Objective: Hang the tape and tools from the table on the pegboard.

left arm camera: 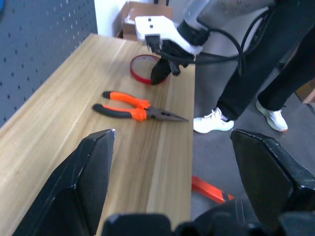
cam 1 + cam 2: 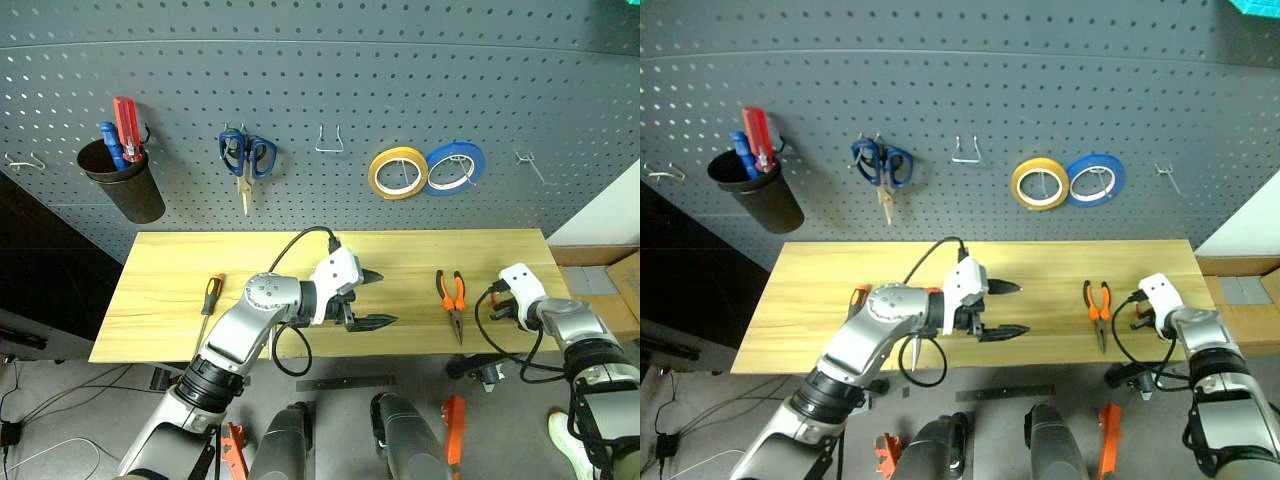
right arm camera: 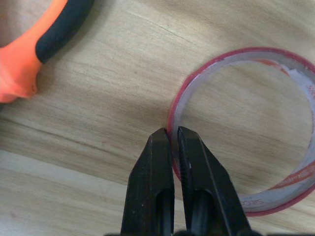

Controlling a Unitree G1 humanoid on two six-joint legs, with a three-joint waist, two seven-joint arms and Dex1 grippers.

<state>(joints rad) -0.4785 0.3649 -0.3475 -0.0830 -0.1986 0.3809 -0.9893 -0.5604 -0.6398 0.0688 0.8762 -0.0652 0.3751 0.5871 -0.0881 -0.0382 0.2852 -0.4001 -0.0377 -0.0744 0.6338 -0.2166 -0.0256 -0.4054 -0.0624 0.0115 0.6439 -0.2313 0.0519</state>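
I see my right gripper (image 3: 172,135) hiding part of the thin red tape (image 3: 246,128), clenched on its wall, at the table's (image 2: 180,290) three o'clock end; my left gripper (image 2: 375,298) is spread, empty.

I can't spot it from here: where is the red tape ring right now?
The red tape ring lies flat at the table's right end, just right of the pliers, its wall pinched in the right gripper.
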